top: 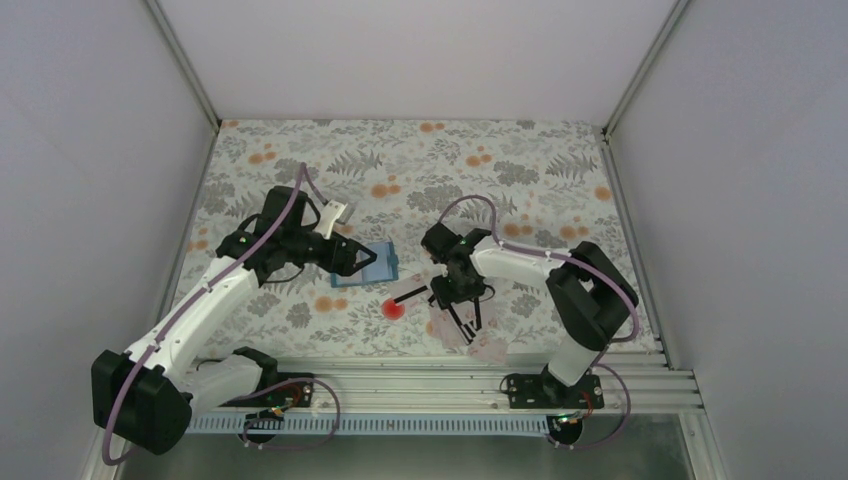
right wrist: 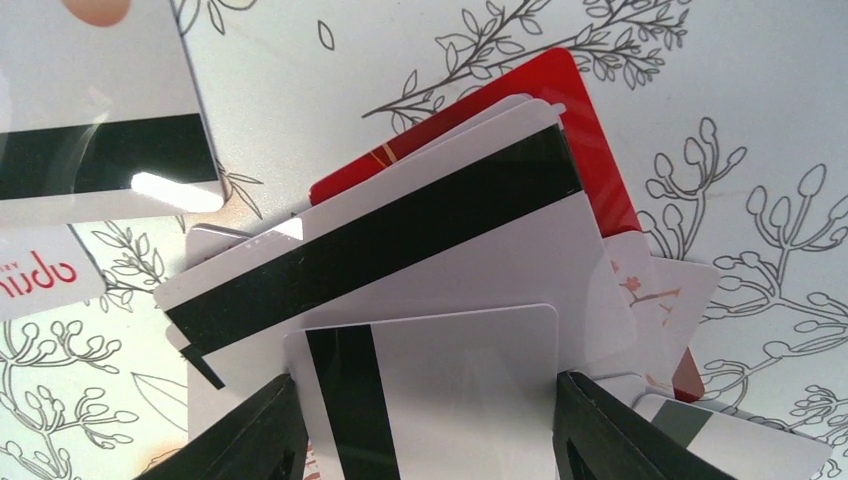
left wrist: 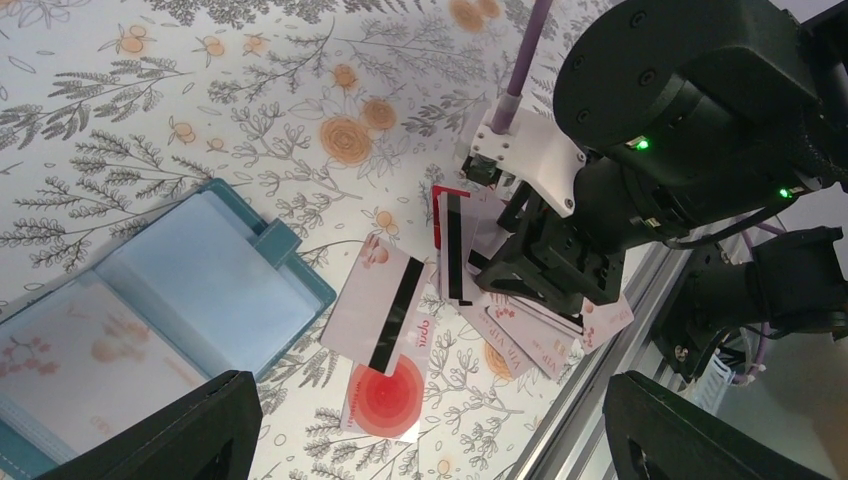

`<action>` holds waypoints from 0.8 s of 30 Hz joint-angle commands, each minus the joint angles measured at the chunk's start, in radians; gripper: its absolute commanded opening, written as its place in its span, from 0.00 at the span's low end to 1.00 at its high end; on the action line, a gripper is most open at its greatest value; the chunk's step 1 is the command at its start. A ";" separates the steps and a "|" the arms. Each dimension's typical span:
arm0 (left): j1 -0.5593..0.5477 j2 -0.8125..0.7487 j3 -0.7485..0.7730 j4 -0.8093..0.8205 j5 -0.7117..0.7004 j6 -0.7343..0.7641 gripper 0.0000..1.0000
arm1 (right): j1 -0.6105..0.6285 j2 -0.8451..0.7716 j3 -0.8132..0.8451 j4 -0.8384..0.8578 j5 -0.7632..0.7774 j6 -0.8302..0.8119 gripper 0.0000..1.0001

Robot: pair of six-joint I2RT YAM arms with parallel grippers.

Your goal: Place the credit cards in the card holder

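Observation:
The blue card holder (top: 384, 267) lies open on the flowered cloth, and in the left wrist view (left wrist: 170, 300) its clear slots show. My left gripper (top: 362, 259) hovers over its far side, open and empty (left wrist: 435, 425). The credit cards lie in a loose pile (top: 482, 343) at the front. One pale card with a black stripe (left wrist: 385, 300) lies apart, over a card with a round red spot (left wrist: 393, 396). My right gripper (top: 466, 317) is down on the pile, shut on a pale black-striped card (right wrist: 440, 395) by its edges. A red card (right wrist: 590, 150) lies underneath.
The metal rail (top: 420, 385) with both arm bases runs just in front of the card pile. White walls close the cloth on the left, back and right. The right arm (left wrist: 680, 130) fills the upper right of the left wrist view.

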 commanded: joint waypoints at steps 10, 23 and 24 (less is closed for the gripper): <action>-0.005 -0.018 -0.010 0.009 0.008 -0.009 0.86 | -0.003 0.126 0.155 0.039 -0.066 0.015 0.57; -0.004 -0.030 -0.016 0.027 -0.001 -0.031 0.88 | -0.003 0.062 0.201 -0.027 -0.061 0.058 0.56; -0.005 -0.031 -0.017 0.032 -0.002 -0.034 0.89 | -0.002 0.054 0.204 -0.027 -0.063 0.070 0.56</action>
